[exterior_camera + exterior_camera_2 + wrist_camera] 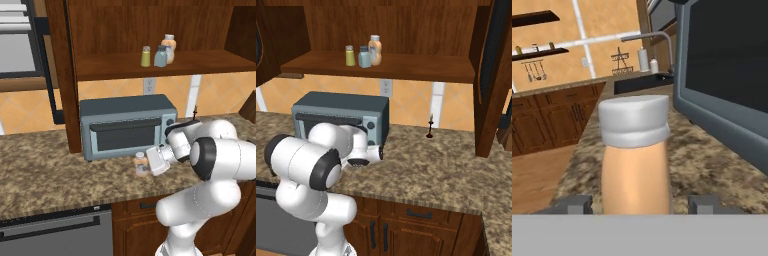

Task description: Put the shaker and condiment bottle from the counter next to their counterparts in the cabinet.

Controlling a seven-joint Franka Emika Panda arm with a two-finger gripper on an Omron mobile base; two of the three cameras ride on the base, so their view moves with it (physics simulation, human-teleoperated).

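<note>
No readable writing showing on any bottle or label. Condiment bottle (635,155) is standing upright on the speckled counter (45,170), just in front of the grey-blue toaster oven (127,125). Gripper (643,204) is reaching around it, jaws apart either side; contact cannot be told. Yellow-green shaker (145,56), blue-grey shaker (160,56) and second orange bottle (169,47) are sitting together on the cabinet (150,65) shelf above.
</note>
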